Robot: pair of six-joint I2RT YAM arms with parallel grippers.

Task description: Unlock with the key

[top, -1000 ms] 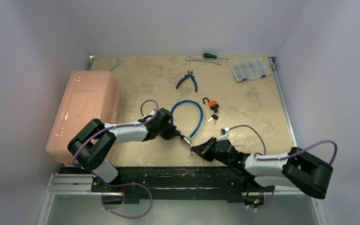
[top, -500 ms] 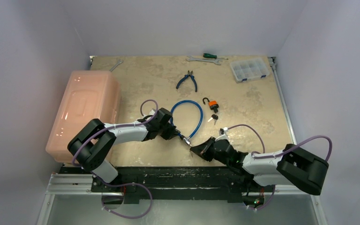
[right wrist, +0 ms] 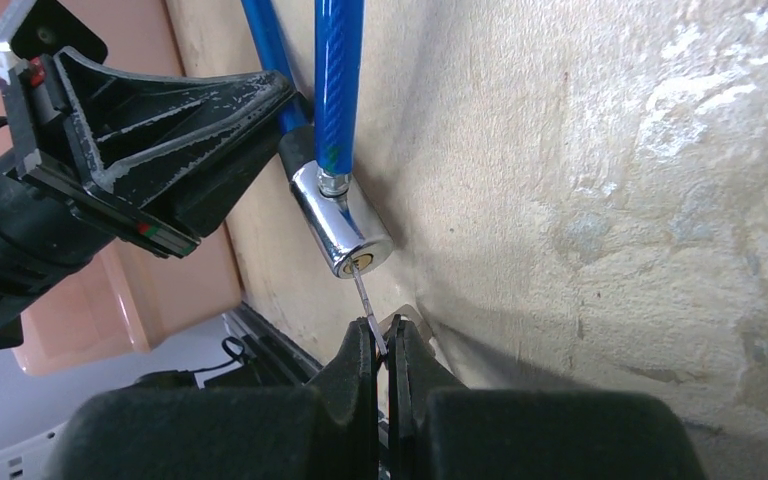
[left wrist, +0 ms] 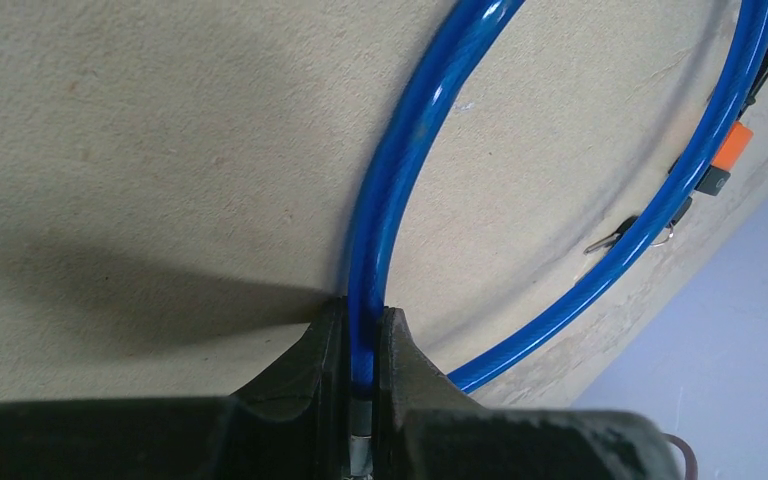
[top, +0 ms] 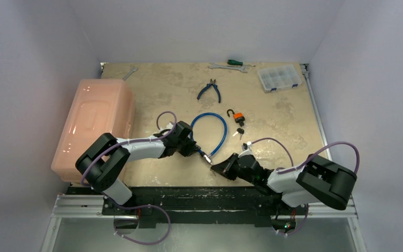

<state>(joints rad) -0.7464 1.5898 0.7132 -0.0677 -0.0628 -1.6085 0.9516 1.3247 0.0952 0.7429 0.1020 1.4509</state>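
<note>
Key point(right wrist: 364, 300) tip meets the keyhole of the chrome lock point(right wrist: 341, 232), low near the table's point(top: 273, 115) front edge, pinched tight in the right gripper point(right wrist: 381, 338). The left gripper point(left wrist: 361, 335) clamps the blue cable point(left wrist: 392, 190) just beside the lock, bracing it, I'd judge. Only the right wrist view shows that contact; from overhead it's too small to make out.

Left arm point(top: 136, 148) had white link shells between black joint housings | right arm point(top: 288, 182) matched | lilac cables point(top: 341, 148) looped off both | left claw point(right wrist: 288, 105) was matte black, edges scuffed pale, small red marks | right claw point(right wrist: 380, 345) was black, fingers tapered.
</note>
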